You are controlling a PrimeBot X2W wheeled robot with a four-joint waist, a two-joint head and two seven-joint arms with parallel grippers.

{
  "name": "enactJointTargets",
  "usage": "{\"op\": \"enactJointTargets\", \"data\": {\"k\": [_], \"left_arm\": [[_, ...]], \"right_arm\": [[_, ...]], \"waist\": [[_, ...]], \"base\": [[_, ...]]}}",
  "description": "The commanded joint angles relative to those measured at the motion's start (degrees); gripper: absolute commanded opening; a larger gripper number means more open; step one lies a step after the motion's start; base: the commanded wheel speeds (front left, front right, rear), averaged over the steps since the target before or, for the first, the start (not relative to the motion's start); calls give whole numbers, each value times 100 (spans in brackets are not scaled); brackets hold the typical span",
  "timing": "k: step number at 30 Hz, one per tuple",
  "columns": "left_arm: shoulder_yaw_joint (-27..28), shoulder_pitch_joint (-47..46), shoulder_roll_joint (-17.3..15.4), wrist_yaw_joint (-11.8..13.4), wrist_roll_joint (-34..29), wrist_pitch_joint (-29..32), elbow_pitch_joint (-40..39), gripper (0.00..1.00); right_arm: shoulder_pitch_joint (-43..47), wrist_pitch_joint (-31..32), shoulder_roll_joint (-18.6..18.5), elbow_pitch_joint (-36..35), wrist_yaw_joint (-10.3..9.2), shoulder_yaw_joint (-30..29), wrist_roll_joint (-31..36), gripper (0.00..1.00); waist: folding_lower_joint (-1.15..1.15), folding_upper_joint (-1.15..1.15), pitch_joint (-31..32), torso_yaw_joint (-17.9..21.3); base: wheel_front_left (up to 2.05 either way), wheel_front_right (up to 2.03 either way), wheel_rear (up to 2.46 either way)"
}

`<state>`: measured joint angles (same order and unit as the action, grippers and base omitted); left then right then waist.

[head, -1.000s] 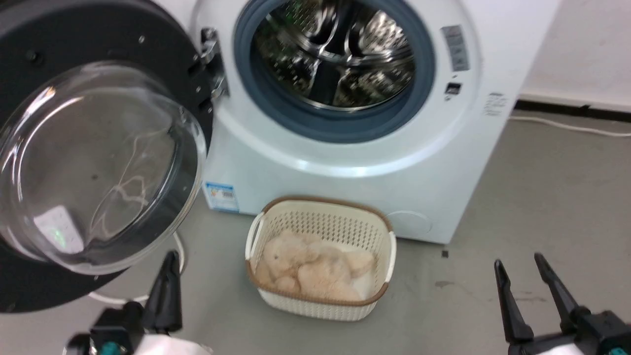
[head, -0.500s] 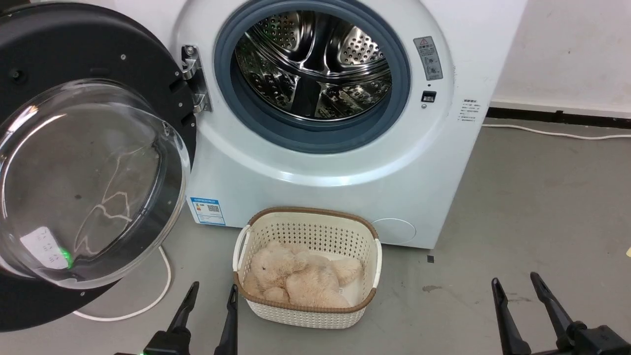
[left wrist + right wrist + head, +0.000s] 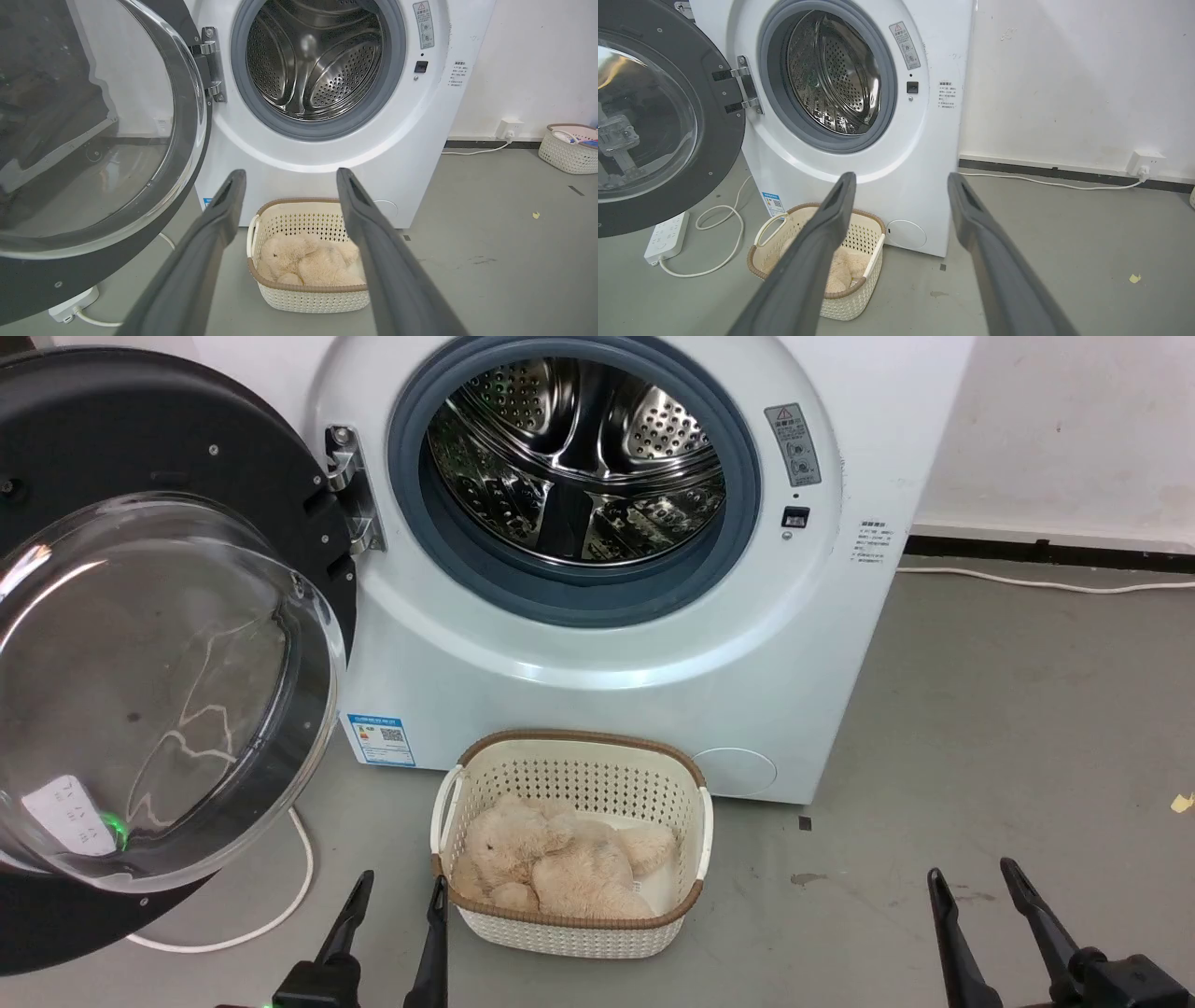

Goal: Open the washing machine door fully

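the washing machine door (image 3: 159,691) stands swung wide to the left of the washing machine (image 3: 579,663), its steel drum (image 3: 579,457) in view. my left hand (image 3: 401,877) and right hand (image 3: 971,870) hover near, both spread and holding nothing, either side of a cream basket (image 3: 569,933) on the floor (image 3: 980,709).

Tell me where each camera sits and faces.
Head view: robot's head, looking down at the washing machine and basket; left gripper and right gripper at bottom.
Left wrist view: left wrist, facing the drum head-on, gripper open.
Right wrist view: right wrist, facing the machine obliquely from the right, gripper open.
Shared: all show the washing machine door swung open.
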<state>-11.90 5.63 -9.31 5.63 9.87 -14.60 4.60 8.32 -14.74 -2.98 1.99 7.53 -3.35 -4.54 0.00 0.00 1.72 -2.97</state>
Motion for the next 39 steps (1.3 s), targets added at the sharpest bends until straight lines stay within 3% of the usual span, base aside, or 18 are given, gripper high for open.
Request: {"op": "enactJointTargets", "data": {"k": [1,4,5,39], "left_arm": [[5,-78,-4,22,30,-8,14,100],[-1,-83,-2,-4,80,-10,14,100],[-4,-4,0,-8,79,1,12,0],[279,-137,154,-141,-175,351,-101,0]], "right_arm": [[19,-26,11,27,-4,8,-7,100],[14,-26,11,34,-4,15,-6,100],[-1,0,0,16,0,8,1,0],[-201,355,3,-36,-1,83,110,0]], "waist": [[0,0,5,-7],[0,0,13,-17],[0,0,14,-17],[0,0,-31,59]], "base": [[0,0,0],[0,0,0],[0,0,0],[0,0,0]]}}
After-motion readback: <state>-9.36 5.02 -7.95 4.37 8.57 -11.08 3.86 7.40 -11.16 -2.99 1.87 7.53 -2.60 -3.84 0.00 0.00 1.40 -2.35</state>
